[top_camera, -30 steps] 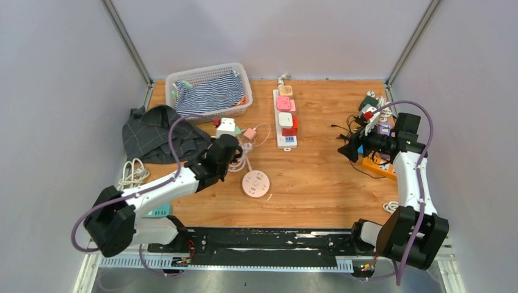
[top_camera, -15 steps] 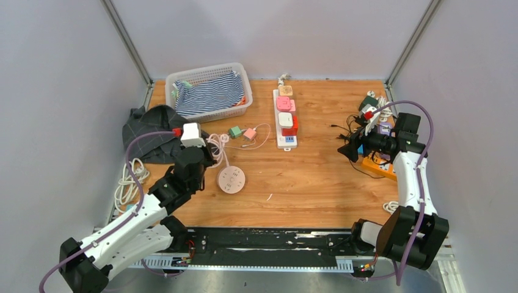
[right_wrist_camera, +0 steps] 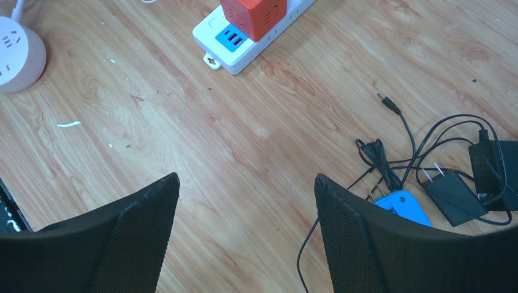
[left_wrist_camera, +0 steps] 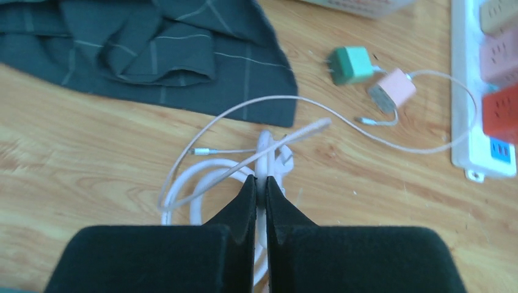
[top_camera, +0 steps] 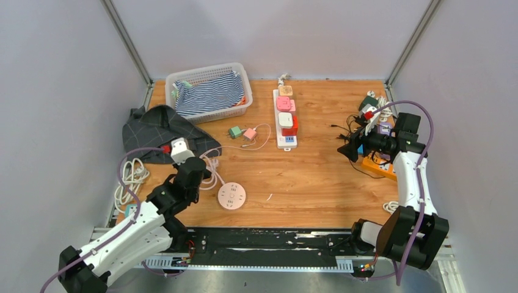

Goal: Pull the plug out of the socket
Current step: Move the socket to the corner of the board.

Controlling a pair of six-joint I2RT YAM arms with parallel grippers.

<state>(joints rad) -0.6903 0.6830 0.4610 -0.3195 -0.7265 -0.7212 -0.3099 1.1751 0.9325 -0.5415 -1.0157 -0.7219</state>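
The left hand (left_wrist_camera: 261,181), clenched on the white cord (left_wrist_camera: 264,155), has dragged the round socket (top_camera: 232,196) and its cord toward the counter's (top_camera: 317,183) near-left, probably shifting rather than separating them, while the right hand (right_wrist_camera: 245,183) hangs released.

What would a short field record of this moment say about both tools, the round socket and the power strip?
left tool: shut, pinching the white cable
right tool: open, holding nothing, above bare wood on the right side
round socket: flat on the table, just right of the left arm
white cube: part of the left arm's wrist, above the dark cloth
power strip: back centre, red cube and others plugged in
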